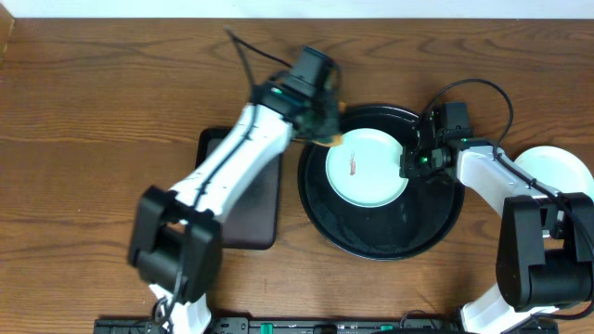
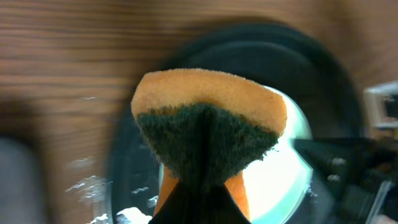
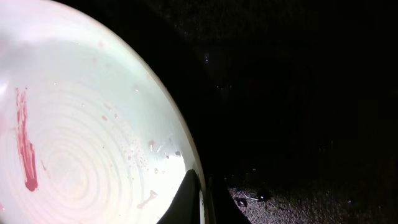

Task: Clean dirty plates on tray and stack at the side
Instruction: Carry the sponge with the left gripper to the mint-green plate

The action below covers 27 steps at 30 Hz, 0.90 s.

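A mint-white plate (image 1: 367, 172) with a red smear lies in the round black tray (image 1: 371, 246). My right gripper (image 1: 411, 165) is shut on the plate's right rim; in the right wrist view its fingers (image 3: 204, 199) pinch the rim of the plate (image 3: 93, 124) over the wet tray floor (image 3: 298, 93). My left gripper (image 1: 323, 130) is shut on an orange sponge with a dark green scrub side (image 1: 329, 141), at the plate's upper left edge. In the left wrist view the sponge (image 2: 208, 106) hangs over the plate (image 2: 280, 180) and the tray (image 2: 134, 168).
A stack of pale plates (image 1: 557, 167) sits on the table at the far right, beside my right arm. A smaller black rectangular tray (image 1: 260, 209) lies left of the round tray, partly under my left arm.
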Tool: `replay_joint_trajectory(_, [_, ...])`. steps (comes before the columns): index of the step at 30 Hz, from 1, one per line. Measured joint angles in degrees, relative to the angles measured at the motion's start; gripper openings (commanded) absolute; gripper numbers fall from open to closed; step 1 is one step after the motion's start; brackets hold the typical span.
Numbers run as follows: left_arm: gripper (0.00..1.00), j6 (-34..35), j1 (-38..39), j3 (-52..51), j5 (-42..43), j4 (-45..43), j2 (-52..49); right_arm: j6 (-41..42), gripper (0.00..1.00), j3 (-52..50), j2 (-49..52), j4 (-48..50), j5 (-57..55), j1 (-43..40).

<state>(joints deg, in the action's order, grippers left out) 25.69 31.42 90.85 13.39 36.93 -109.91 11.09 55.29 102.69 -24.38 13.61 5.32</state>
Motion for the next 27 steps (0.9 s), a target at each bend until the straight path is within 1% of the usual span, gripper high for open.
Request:
replay_joint_trajectory(4, [0.07, 3.28, 4.55, -0.04, 2.69, -6.19, -5.64, -0.04, 0.01, 0.0, 0.0, -0.11, -0.02, -0.02])
replay_joint_trajectory(7, [0.07, 5.22, 7.19, -0.33, 3.8, -9.05, -10.1, -0.04, 0.01, 0.0, 0.0, -0.22, -0.02, -0.02])
replay_joint_trajectory(12, [0.07, 6.71, 9.46, -0.52, 4.79, -9.97, -14.67, -0.04, 0.01, 0.02, 0.0, -0.63, -0.04, -0.02])
replay_joint_trajectory(15, [0.07, 6.82, 9.25, -0.5, 3.78, -8.07, -15.23, -0.04, 0.01, 0.07, 0.0, -0.83, -0.02, 0.0])
replay_joint_trajectory(18, [0.07, 4.83, 8.79, -0.15, -0.81, -4.26, -14.99, -0.04, 0.01, 0.07, 0.0, -0.98, 0.15, 0.0])
replay_joint_trajectory(21, [0.07, 1.88, 8.7, 0.07, -8.48, -1.27, -14.58, -0.04, 0.01, 0.07, 0.0, -1.05, 0.35, 0.0])
replay_joint_trajectory(24, [0.07, -1.77, 8.7, 0.07, -16.41, -0.63, -14.49, -0.04, 0.01, 0.07, 0.0, -1.25, 0.35, 0.0])
replay_joint_trajectory(27, [0.07, -3.61, 8.83, 0.07, -19.67, -0.98, -14.49, -0.04, 0.01, 0.11, 0.0, -1.6, 0.37, 0.0])
